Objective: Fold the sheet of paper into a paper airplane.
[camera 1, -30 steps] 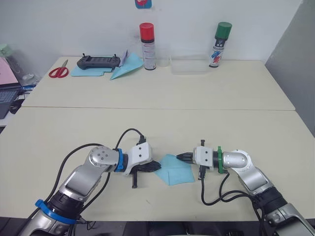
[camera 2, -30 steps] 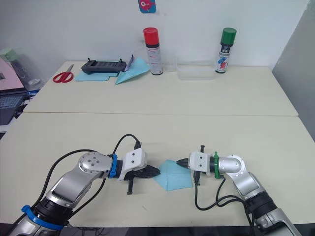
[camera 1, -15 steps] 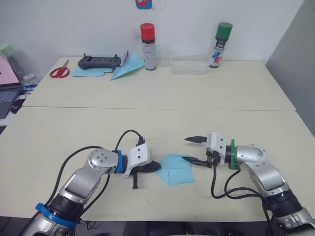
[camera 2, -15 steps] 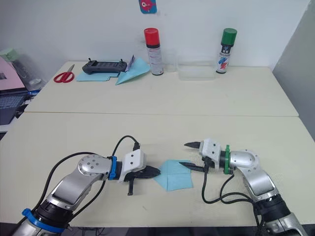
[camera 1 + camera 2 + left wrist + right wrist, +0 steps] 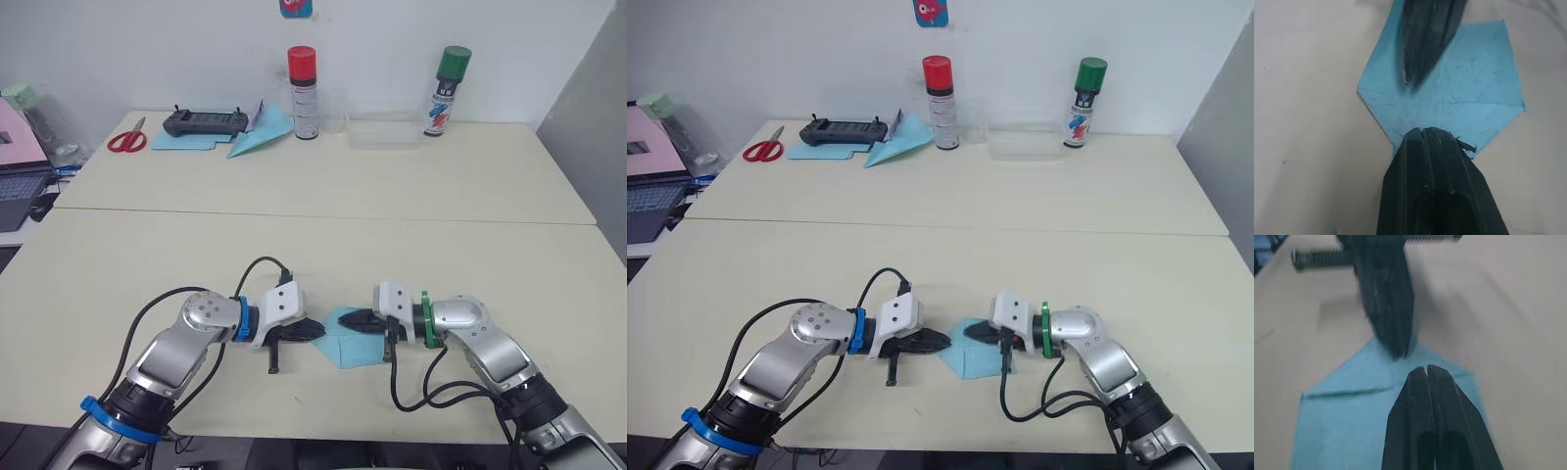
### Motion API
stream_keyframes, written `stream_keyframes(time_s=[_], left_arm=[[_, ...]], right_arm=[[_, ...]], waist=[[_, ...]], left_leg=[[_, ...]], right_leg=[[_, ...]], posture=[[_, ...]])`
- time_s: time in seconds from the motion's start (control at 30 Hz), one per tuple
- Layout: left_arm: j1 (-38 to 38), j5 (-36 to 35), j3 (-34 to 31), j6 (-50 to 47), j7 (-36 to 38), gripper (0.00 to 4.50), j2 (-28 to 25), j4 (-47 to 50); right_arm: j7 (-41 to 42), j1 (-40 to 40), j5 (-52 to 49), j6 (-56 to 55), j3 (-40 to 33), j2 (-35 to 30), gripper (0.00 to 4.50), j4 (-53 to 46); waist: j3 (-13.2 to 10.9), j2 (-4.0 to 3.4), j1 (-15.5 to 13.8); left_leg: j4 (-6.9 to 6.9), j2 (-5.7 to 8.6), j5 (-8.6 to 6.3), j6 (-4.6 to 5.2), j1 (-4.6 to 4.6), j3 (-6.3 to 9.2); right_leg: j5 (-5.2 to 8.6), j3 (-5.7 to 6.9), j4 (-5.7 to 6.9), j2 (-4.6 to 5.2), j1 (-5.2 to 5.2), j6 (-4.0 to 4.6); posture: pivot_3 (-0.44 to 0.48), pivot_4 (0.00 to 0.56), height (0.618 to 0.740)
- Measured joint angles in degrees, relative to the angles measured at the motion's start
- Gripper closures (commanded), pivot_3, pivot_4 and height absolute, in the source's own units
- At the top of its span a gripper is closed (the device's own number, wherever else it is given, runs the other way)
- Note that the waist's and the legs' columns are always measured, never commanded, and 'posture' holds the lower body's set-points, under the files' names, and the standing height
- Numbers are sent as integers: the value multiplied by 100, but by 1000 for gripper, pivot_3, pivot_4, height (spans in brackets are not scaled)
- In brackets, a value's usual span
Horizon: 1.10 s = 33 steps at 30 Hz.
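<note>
The sheet of paper (image 5: 345, 335) is pinned to the desk (image 5: 294, 255) by the closed left hand (image 5: 312, 330), with the closed right hand (image 5: 355, 321) just above it; creasing seems underway, another fold is needed

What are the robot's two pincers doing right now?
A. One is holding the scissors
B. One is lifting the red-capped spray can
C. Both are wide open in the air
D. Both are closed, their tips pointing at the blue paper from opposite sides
D: the left pincer and right pincer are both shut, their tips facing each other on the sheet of paper lying flat on the table.
</note>
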<state>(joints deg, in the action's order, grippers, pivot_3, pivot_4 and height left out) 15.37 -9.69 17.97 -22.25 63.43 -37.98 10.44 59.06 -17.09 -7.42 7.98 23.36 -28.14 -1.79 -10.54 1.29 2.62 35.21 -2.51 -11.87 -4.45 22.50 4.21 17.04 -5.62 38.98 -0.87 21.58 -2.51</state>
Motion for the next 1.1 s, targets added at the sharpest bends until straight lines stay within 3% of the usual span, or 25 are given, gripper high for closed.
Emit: stream_keyframes(time_s=[0.3,0.77,0.97,1.1], left_arm=[[4,-13,27,-69,-11,4500,1,2],[-2,-14,77,3,-23,4500,71,-73],[2,-20,37,41,51,4500,48,-130],[2,-20,50,81,78,4500,66,-143]], right_arm=[[55,301,45,-87,-105,-384,4440,-238],[225,981,-422,248,-1035,-1487,4440,-591],[512,933,-1447,1011,-1393,-1353,4440,-1088],[399,616,-1383,1114,-1130,-983,4440,-1354]], waist=[[14,1,-6],[32,21,-43],[31,17,-23],[32,23,-10]], left_leg=[[-1,-1,0,0,-12,1],[0,5,0,0,-17,0],[-2,2,0,0,-14,0],[-2,1,-1,-1,-13,3]], right_leg=[[1,0,-2,0,-12,0],[12,-5,-9,5,-21,17],[7,-6,-6,2,-17,9],[17,-1,-7,2,-16,25]], posture=[[0,150,740],[0,150,740],[0,150,740],[0,150,740]])
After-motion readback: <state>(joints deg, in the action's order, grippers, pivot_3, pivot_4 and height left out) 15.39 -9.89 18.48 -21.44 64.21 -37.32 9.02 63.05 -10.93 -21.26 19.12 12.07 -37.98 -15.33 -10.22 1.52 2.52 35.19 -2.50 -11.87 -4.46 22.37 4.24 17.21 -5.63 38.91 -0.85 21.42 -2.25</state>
